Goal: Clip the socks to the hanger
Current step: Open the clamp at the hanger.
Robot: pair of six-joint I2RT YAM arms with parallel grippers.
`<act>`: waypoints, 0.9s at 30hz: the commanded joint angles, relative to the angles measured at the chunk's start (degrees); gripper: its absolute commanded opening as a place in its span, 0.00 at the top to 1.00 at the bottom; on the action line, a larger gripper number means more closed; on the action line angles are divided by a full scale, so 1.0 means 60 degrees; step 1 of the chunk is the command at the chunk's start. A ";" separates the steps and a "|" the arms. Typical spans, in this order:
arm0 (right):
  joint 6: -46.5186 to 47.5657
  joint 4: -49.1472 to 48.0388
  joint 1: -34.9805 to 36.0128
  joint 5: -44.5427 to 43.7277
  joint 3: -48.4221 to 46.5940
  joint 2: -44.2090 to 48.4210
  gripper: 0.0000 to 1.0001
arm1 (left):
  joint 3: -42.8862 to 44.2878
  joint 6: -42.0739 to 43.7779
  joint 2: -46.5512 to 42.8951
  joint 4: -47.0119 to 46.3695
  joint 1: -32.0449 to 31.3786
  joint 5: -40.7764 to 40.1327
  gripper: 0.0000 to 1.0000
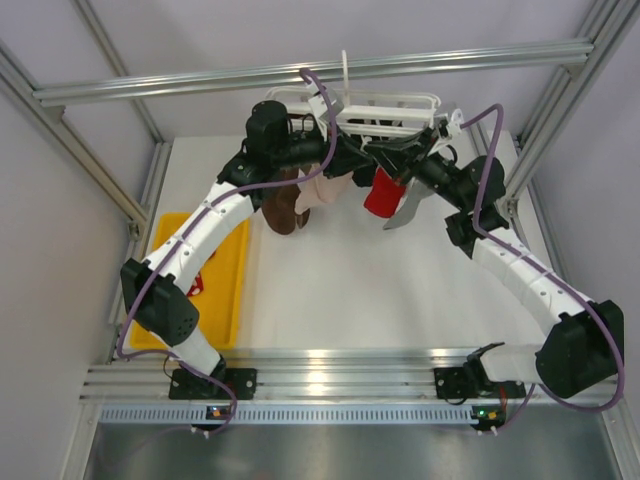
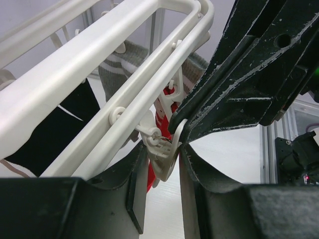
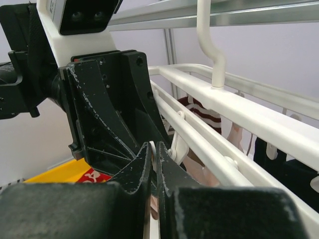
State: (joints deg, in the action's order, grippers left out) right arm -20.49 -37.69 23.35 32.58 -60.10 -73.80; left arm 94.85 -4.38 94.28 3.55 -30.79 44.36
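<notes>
Seemingly mid-clipping the red sock (image 1: 383, 193): right pincer (image 3: 154, 149) is pinched onto a hanger (image 1: 400, 101) peg (image 2: 166, 158), left pincer (image 2: 162, 169) grips it too; next, probably feed the cuff into the opened peg.

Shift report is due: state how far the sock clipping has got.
Looks done: red sock and grey sock hang under the hanger. In hand: left gripper and right gripper meet at one clip peg. Left: second red sock lies in the yellow tray.
</notes>
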 commanded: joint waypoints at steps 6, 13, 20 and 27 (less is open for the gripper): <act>-0.0364 -0.0442 0.0136 -0.0068 -0.0326 0.0010 1.00 | -0.0294 0.0232 -0.0346 0.0566 -0.0245 0.0109 0.73; -0.1271 -0.0047 0.0136 -0.0624 -0.0472 0.0039 1.00 | -0.2006 0.0554 -0.1518 -0.0809 -0.0260 -0.1766 0.43; -0.2165 0.0539 0.0195 -0.1211 -0.0574 0.0171 1.00 | -0.2946 0.1579 -0.2339 -0.1632 -0.0595 -0.3246 0.39; -0.2049 0.0920 0.0297 -0.1225 -0.0721 0.0142 1.00 | -0.2947 0.2589 -0.2325 -0.1925 -0.0977 -0.3906 0.38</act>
State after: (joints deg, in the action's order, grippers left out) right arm -32.25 -32.75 23.94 25.41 -61.32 -73.89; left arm 77.41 6.98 81.78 -3.20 -35.86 23.90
